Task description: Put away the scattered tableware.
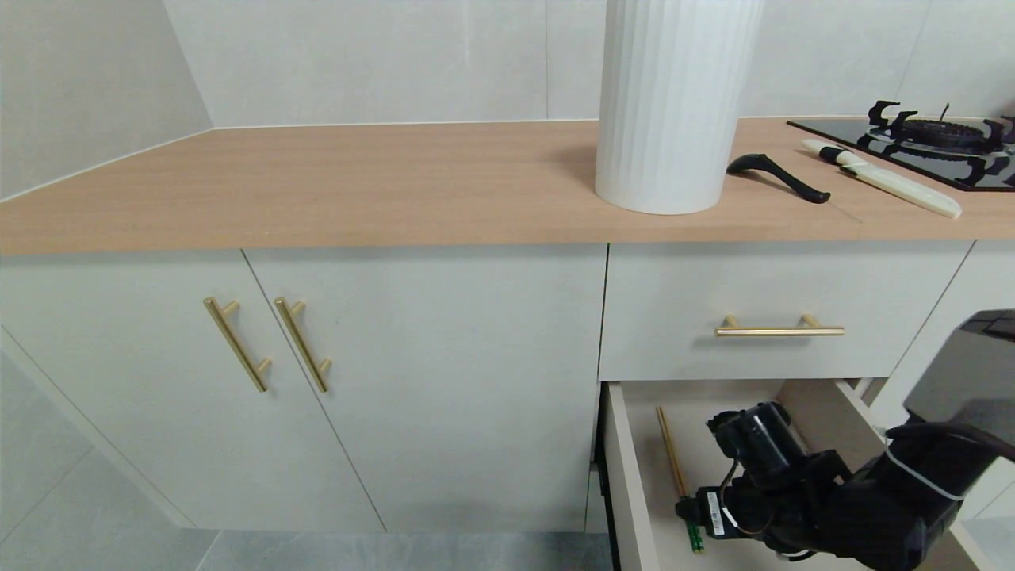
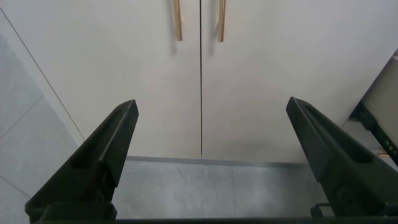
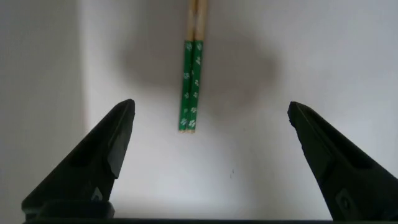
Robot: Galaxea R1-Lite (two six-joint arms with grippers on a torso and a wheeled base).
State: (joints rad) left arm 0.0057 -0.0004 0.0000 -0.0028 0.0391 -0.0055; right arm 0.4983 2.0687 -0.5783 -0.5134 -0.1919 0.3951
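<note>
The chopsticks (image 1: 674,460) lay in the open drawer (image 1: 626,476), close to its left wall. Their green tips pointed to the drawer's front. The right jaws hung just above them, wide apart and holding nothing. So that part of the job looked done.

More was left, I think. A knife (image 1: 888,178) with a pale blade lay on the desk (image 1: 357,182) near its right end, just beside the stove (image 1: 936,139). A black tool (image 1: 777,176) with a bent handle lay between the knife and a tall white pot (image 1: 670,103). I could not tell what kind of tool it was. Both likely needed to go in the drawer too. After that the drawer would need to be pushed shut.

The left jaws were wide apart too, with nothing in them. They faced the two cupboard doors (image 2: 199,81) under the left part of the desk. Both doors were shut.

The green tips had small white marks, but those looked like a pattern, not words. A small white label sat on the right arm, too tiny to read. No other writing showed.
</note>
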